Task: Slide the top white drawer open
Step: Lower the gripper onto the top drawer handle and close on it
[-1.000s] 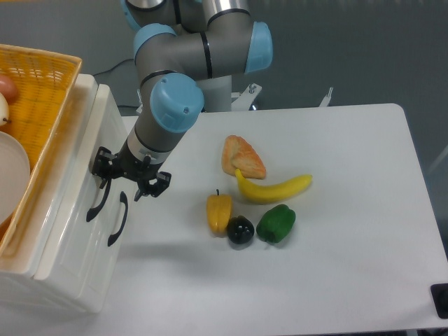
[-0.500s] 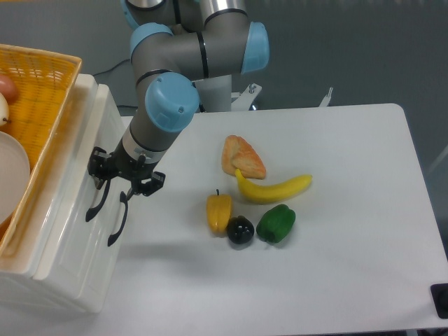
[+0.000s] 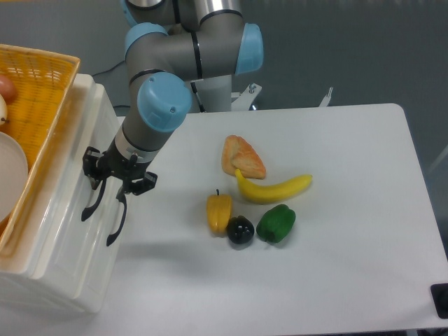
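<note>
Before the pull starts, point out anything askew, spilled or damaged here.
Nothing stands out. The top white drawer sits flush and closed with the gripper at its black handle. The croissant, banana and peppers lie intact on the table; nothing has spilled.

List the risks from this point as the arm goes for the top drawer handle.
1. The two black handles sit close together; the tool hovers over both and might hook the lower drawer's.
2. Whether the tool has actually caught a handle cannot be told, so a pull may slip off.
3. The orange basket rests on top of the cabinet; a hard pull might shift everything.
</note>
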`<state>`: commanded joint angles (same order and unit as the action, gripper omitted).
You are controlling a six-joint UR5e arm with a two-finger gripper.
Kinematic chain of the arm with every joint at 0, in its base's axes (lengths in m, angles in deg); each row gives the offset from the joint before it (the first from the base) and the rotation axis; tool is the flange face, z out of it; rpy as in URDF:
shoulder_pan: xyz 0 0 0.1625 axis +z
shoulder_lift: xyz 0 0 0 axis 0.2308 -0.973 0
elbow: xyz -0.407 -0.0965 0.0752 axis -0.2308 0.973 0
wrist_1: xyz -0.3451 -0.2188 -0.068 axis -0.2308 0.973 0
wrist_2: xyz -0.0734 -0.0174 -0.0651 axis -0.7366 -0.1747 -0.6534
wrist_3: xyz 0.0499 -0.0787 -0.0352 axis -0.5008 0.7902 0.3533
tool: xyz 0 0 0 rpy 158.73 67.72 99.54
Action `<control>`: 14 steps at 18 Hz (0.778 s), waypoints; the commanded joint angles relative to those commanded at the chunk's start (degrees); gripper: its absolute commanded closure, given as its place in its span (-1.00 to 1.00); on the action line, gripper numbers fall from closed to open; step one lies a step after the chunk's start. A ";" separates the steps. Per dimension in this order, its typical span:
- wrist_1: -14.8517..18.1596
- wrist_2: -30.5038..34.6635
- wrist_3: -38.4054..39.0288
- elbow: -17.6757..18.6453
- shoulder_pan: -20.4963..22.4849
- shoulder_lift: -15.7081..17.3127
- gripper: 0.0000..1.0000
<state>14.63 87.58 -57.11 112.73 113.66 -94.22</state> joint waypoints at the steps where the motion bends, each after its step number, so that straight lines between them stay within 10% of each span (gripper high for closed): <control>1: 0.00 0.00 0.00 0.00 0.00 0.00 0.33; 14: 0.00 0.00 -0.09 -0.09 0.35 0.26 0.79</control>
<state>14.63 87.58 -57.20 112.64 114.01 -93.96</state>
